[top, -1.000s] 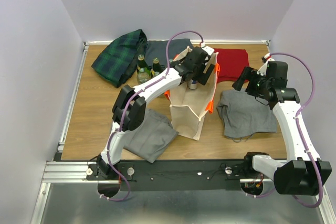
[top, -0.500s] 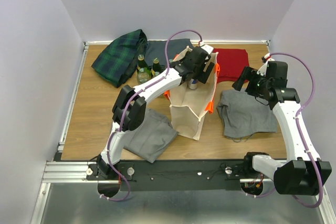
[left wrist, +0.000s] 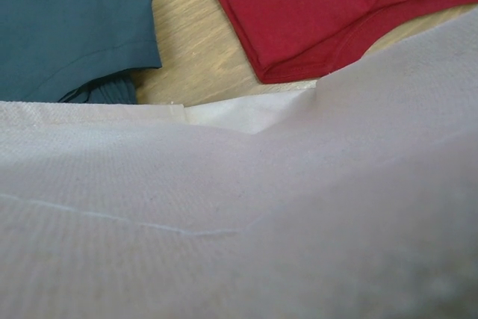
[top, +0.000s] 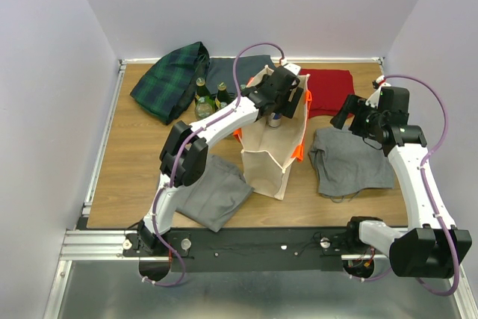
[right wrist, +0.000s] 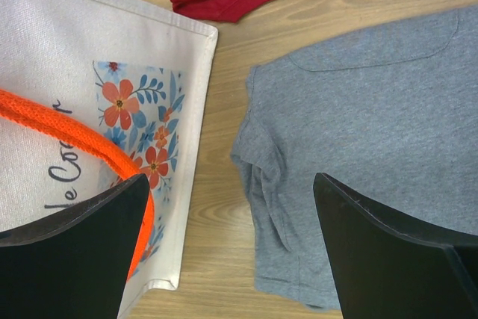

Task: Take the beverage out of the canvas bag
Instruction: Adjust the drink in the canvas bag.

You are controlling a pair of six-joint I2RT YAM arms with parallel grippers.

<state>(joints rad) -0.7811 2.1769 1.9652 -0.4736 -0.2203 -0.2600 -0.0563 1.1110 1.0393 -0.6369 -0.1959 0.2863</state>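
Observation:
The canvas bag (top: pixel 269 158) stands upright mid-table, cream with orange handles (top: pixel 300 147). My left gripper (top: pixel 282 102) reaches down into its open mouth, and a dark finger shows beside the wrist. A silver-blue beverage can (top: pixel 275 119) shows just under it inside the bag. In the left wrist view the bag's canvas (left wrist: pixel 239 222) fills the lower frame and no fingers show. My right gripper (top: pixel 345 113) hovers right of the bag, open and empty. In the right wrist view (right wrist: pixel 231 252) it hangs over bare wood between the bag's flowered side (right wrist: pixel 89 57) and a grey shirt.
Two green bottles (top: pixel 203 98) stand left of the bag by a plaid cloth (top: pixel 170 80). A teal cloth (top: pixel 239 71) and a red cloth (top: pixel 328 91) lie behind it. A grey shirt (top: pixel 349 160) lies to the right and a grey cloth (top: pixel 213 192) at front left.
My left wrist has shifted very slightly back and left at the bag's mouth. The right arm has not moved.

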